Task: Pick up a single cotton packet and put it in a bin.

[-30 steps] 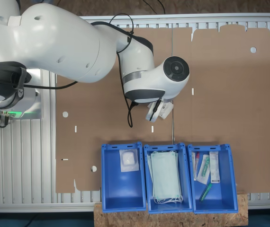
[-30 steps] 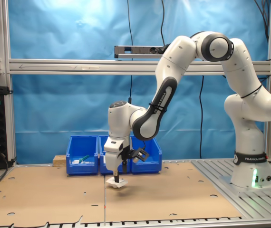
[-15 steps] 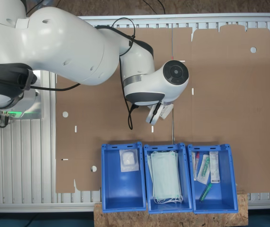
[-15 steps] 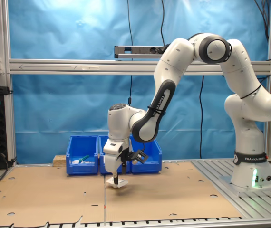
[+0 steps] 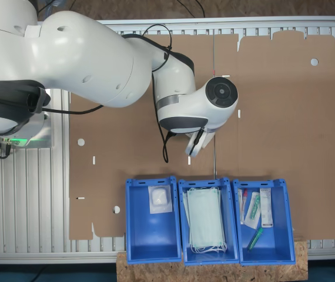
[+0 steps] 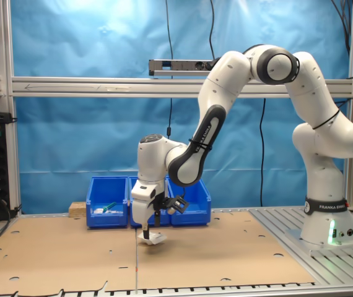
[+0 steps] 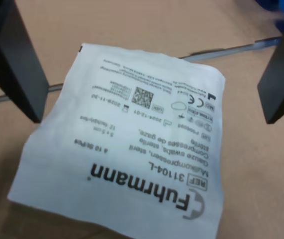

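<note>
Hovering over the small flat square white cotton packet (image 7: 127,149) with grey print, grasp not yet made.
The packet lies flat on the brown cardboard-covered surface (image 5: 285,117), between the two dark fingers (image 7: 20,59) of the gripper (image 6: 148,230), which stand apart on either side and do not touch it in the wrist view. Closing, lifting and carrying all remain. In the first exterior view three deep blue plastic bins sit in a row at the surface's edge, well apart from the packet; the bin (image 5: 153,226) at the first exterior view's left holds one plain white packet and has most free room. Open cardboard lies between packet and bins, with only their notched rims to clear.
</note>
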Controlling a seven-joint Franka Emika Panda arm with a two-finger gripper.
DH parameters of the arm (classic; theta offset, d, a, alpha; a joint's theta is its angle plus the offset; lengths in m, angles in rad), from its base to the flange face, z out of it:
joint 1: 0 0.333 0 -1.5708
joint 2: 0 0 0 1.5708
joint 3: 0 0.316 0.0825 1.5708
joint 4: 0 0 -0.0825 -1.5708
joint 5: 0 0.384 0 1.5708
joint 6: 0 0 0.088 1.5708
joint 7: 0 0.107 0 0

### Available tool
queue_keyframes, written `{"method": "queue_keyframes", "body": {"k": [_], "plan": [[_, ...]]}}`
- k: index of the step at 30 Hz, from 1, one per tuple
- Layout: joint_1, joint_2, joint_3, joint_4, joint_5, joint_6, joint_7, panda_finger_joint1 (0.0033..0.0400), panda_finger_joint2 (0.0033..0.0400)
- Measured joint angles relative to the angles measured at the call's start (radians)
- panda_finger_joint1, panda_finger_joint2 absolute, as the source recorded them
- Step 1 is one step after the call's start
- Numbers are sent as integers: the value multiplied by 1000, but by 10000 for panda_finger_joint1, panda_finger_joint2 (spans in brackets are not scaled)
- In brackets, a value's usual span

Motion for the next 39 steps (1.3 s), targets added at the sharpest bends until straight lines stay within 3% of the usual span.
{"method": "queue_keyframes", "body": {"k": [14,39], "plan": [[-8,49,1,49,13,5,0,400,400],[-11,86,12,57,31,8,0,400,400]]}}
